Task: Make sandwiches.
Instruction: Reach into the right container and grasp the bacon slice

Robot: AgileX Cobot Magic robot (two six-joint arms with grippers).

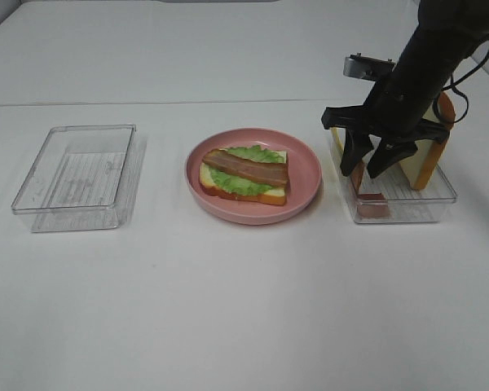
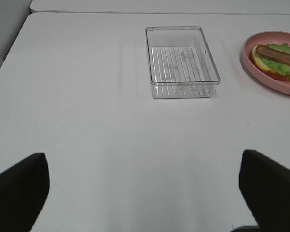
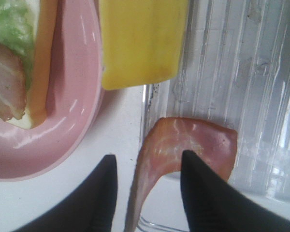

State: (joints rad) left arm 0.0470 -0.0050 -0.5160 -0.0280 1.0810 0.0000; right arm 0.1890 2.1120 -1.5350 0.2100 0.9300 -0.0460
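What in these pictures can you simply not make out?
- Exterior view: the right gripper and its arm cover much of the right tray's contents.
- Left wrist view: the picture edge cuts off the pink plate and sandwich.
- Right wrist view: the cheese square runs past the edge.

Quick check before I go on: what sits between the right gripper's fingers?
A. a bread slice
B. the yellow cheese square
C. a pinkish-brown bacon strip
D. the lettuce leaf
C: in the right wrist view the pinkish-brown bacon strip stands between the fingers of the right gripper, at the edge of the clear tray, while the yellow cheese square is apart from them.
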